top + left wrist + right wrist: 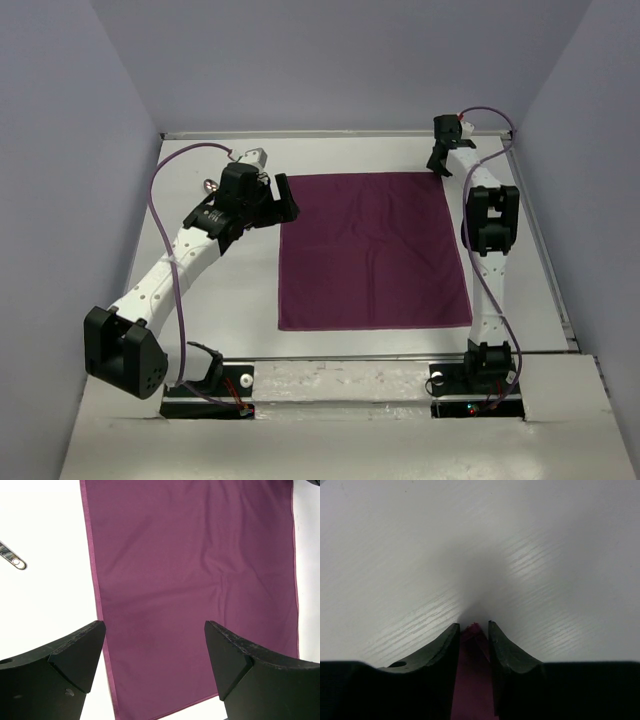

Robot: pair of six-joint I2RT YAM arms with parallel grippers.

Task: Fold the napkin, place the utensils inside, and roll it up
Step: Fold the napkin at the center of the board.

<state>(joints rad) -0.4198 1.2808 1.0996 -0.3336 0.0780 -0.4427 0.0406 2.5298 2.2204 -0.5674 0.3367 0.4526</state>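
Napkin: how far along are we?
Done: nothing; the napkin lies flat, unfolded. In hand: right hand straddles its far right corner, grip unclear; left hand hangs open over its left edge. Left: fold, load the utensil lying off the cloth, roll.

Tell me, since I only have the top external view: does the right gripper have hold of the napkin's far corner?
Observer: In the right wrist view, the napkin has its corner tip between the fingers of the right gripper. They stand narrowly apart, and I cannot tell whether they pinch it.
Operator: And the left gripper's jaws?
Observer: The left wrist view shows the left gripper wide open over the napkin's edge, holding nothing.
Operator: Any utensil in sight?
Observer: The handle end of one metal utensil lies on the bare table beside the napkin, not touching it.
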